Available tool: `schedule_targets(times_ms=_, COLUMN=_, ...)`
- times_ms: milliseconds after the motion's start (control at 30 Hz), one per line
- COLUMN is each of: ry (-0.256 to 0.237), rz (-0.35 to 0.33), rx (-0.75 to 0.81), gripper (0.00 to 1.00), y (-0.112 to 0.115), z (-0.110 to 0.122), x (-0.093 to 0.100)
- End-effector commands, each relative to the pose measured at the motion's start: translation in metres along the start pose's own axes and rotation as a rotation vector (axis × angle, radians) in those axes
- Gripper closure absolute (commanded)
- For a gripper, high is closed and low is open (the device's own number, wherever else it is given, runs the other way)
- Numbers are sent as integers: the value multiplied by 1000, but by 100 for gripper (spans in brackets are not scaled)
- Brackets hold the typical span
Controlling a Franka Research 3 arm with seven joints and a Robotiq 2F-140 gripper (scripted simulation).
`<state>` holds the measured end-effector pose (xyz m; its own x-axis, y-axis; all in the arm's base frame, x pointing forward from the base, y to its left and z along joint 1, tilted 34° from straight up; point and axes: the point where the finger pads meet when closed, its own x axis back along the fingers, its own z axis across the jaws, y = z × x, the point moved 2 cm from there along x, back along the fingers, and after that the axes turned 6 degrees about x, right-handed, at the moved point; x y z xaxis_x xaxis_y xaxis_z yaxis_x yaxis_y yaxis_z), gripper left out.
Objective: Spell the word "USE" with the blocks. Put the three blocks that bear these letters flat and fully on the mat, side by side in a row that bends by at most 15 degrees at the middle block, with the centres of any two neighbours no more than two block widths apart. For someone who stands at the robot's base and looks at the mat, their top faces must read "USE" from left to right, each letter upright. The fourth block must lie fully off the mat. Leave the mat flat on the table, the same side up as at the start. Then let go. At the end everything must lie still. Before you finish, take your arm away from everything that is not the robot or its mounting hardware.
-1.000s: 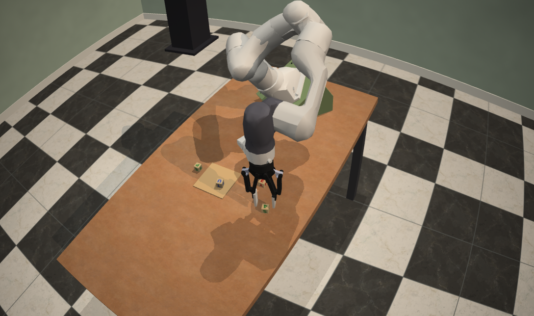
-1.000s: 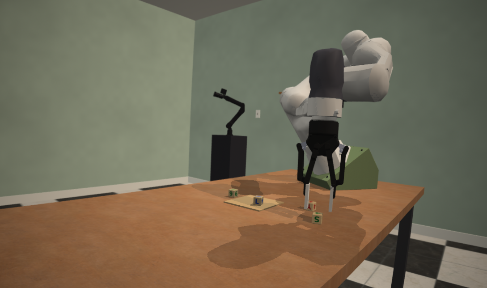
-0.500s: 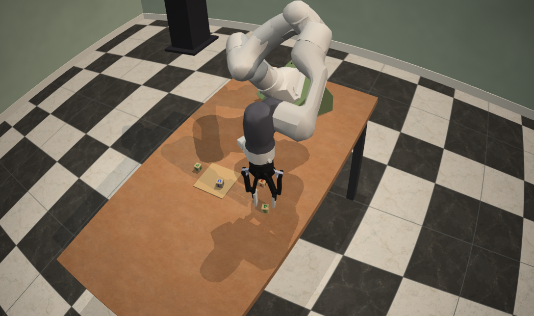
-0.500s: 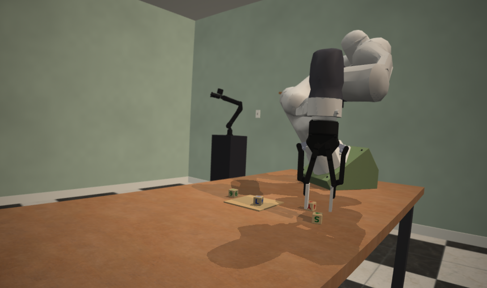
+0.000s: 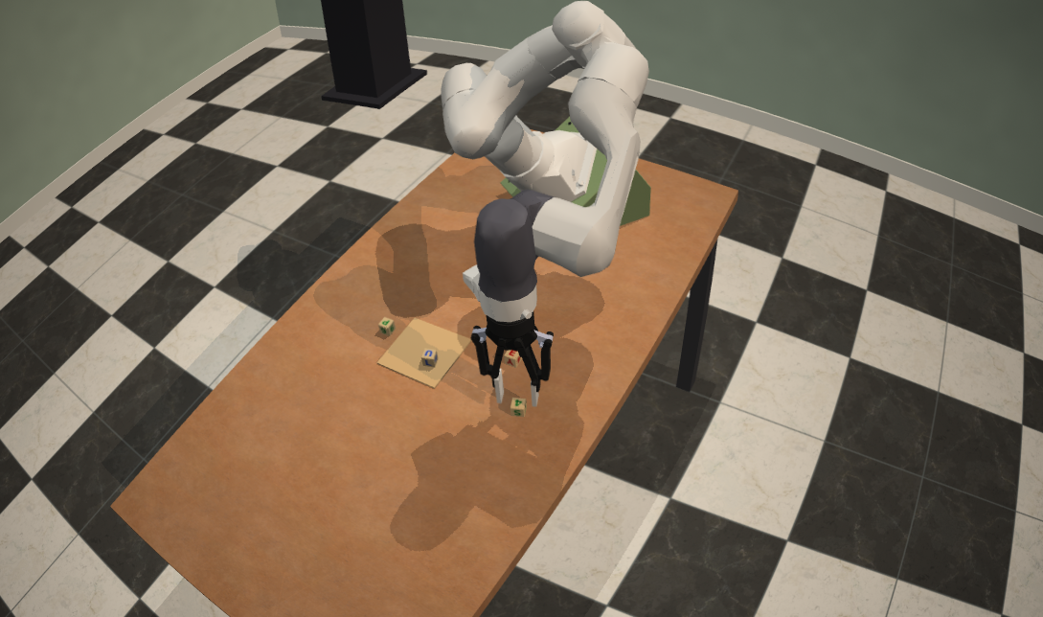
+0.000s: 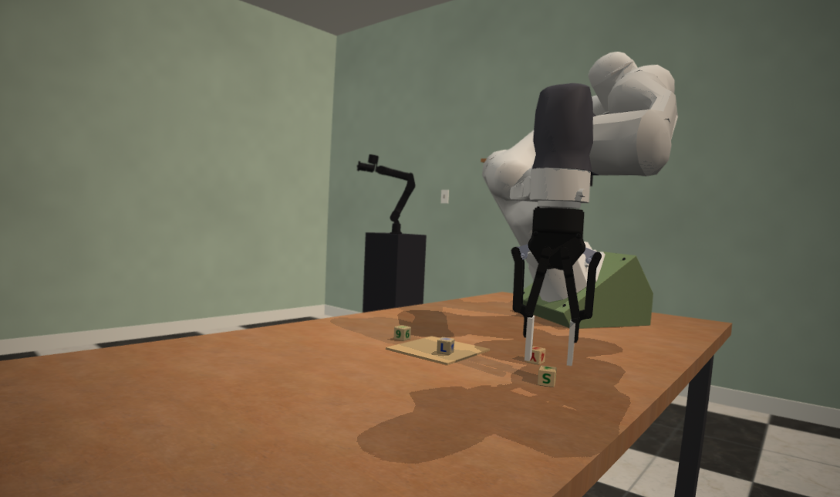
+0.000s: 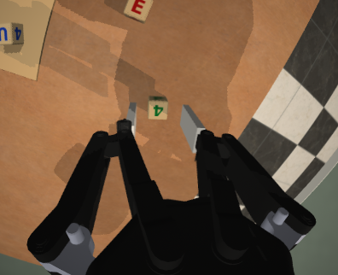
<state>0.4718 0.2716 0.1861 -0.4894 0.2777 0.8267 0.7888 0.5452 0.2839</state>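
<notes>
- The black two-fingered gripper hangs straight down from the white arm, its fingers partly spread and grasping nothing. It is poised above the small wooden block with a green 4 on top, which sits on the brown wooden tabletop between the two fingertips as the wrist view frames it.
- That block shows a green S on its side face in the exterior view, so I take it for the S block lying on the wrong face. It would need tipping over before it can spell anything.
- From the side the fingertips seem to stand a little behind the block, not astride it; the angle is poor, so I would not swear to that.
- The half-spread fingers make sense as a pre-set width: more than twice as wide as a block, so they can drop over it without knocking its neighbour.
- The wooden block with a red E on top lies near, off the mat, waiting its turn.
- The wooden block with a blue U on top already rests on the pale tan flat mat, well inside its edges, presumably as the left end of the row.
- The fourth wooden block with green marks sits just beside the mat's far corner, off it, which is where a spare belongs.
</notes>
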Motion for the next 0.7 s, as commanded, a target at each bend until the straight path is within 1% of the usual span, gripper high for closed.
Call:
schedule_targets(times_ms=0, ry=1, rz=-1, rx=0, gripper=63, y=0, z=-1, x=-1)
schedule_targets(times_ms=233, ry=1, rz=-1, rx=0, gripper=63, y=0, z=-1, x=-5)
schedule_targets(times_ms=600, ry=1, rz=-1, rx=0, gripper=63, y=0, z=-1, x=-25)
schedule_targets(times_ms=667, ry=1, rz=-1, rx=0, gripper=63, y=0, z=-1, x=-25)
